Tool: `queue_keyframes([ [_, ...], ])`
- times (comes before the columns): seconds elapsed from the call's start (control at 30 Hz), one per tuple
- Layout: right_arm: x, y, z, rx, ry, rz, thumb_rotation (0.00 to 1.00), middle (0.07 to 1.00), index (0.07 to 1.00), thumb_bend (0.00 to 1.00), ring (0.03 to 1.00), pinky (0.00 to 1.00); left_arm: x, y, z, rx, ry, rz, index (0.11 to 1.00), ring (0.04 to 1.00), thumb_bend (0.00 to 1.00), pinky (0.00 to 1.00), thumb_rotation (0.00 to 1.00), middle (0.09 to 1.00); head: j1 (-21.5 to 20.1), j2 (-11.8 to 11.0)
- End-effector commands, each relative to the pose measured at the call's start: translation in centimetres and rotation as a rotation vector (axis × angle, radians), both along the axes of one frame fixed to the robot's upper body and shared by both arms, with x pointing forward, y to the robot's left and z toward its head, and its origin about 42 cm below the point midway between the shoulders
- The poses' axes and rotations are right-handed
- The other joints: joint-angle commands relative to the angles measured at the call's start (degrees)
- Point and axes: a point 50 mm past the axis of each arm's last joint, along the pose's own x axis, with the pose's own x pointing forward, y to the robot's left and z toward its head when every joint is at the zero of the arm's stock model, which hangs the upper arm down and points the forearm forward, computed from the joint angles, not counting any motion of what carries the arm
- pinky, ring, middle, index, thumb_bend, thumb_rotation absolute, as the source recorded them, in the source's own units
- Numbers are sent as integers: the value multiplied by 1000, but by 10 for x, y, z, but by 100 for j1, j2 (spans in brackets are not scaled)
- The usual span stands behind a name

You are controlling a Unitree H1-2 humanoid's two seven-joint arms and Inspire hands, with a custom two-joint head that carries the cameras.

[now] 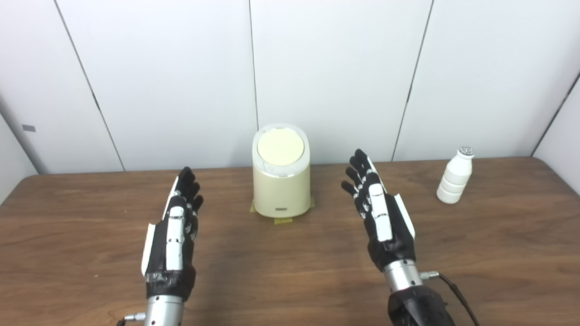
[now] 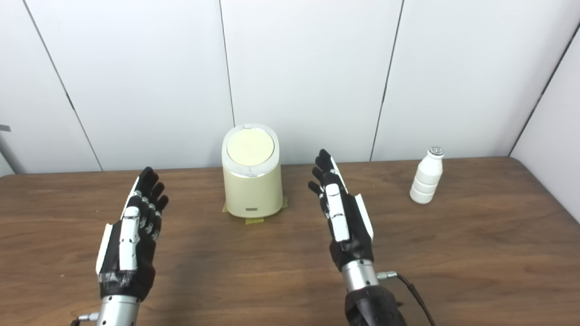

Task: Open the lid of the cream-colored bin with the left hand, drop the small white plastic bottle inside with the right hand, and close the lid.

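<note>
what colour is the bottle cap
Silvery grey, on the white bottle; the cap shows best in the left eye view.

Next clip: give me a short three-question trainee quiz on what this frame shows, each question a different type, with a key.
1. True or false: the lid of the cream bin is shut.
2. Where does the white bottle stand? A) to the right of the right hand B) between the hands C) inside the bin
3. Fill in: the left hand is open and holds ______.

Key: 1 true. 2 A; it stands upright on the table, apart from both hands. 3 nothing; the right hand is open and empty too.
</note>
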Motion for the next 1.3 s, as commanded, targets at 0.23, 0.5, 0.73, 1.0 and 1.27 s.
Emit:
queue_keyframes([
  [0.23, 3, 4, 20, 7, -94, 5, 989, 962, 953, 185, 949, 901, 5, -4, 17, 1, -72, -13, 1000, 1000, 207, 1000, 951, 1000, -12, 4],
  [0.5, 4, 4, 20, 1, -89, 9, 1000, 965, 956, 189, 952, 901, 5, -4, 18, 8, -65, -17, 1000, 1000, 217, 1000, 954, 1000, -13, 16],
  [0.73, 5, 7, 19, 10, -86, 12, 1000, 965, 955, 157, 946, 884, 10, -4, 30, 91, -40, -18, 1000, 1000, 443, 1000, 865, 1000, -27, -16],
  [1.0, 5, 6, 18, 4, -81, 10, 1000, 964, 956, 138, 945, 885, 27, -7, 61, 204, -62, 13, 1000, 1000, 642, 1000, 863, 1000, 9, -21],
  [1.27, 4, 5, 19, 1, -86, 10, 1000, 963, 952, 140, 943, 879, 69, -19, 102, 360, -58, 69, 1000, 1000, 709, 1000, 774, 1000, 24, 1],
])
